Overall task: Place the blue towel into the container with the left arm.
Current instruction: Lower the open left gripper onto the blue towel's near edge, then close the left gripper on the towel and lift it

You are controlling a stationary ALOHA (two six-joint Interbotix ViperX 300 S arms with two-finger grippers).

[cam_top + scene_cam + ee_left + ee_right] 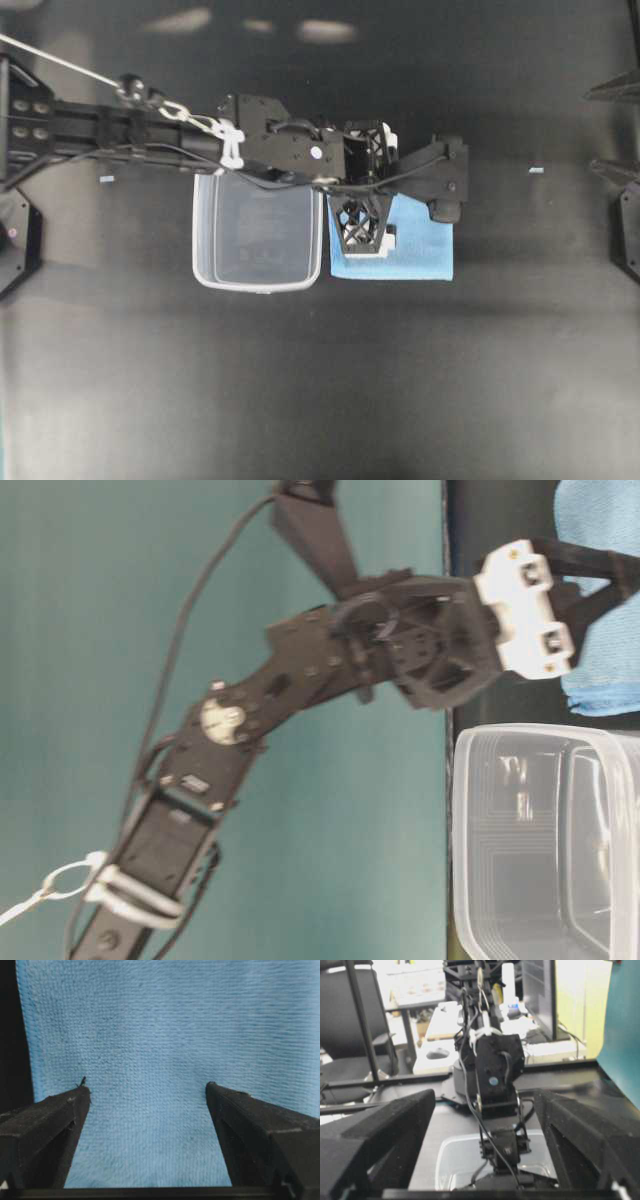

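Note:
The blue towel [415, 255] lies folded flat on the black table, right beside the container [258, 235], which is clear and empty. The left arm [150, 125] reaches from the left across the container's far rim. My left gripper [372, 190] points down over the towel's left part, jaws open and empty. In the left wrist view the towel [170, 1035] fills the frame between the open fingers of the left gripper [147, 1091]. My right gripper [485, 1096] is open and empty, off at the overhead view's right edge, facing the left arm and the container [465, 1160].
Two small tape marks [107, 179] [536, 170] lie on the table. The left arm's base [15, 230] stands at the left edge. In the table-level view the towel [600, 630] sits above the container [545, 840], with a teal backdrop [100, 630] behind.

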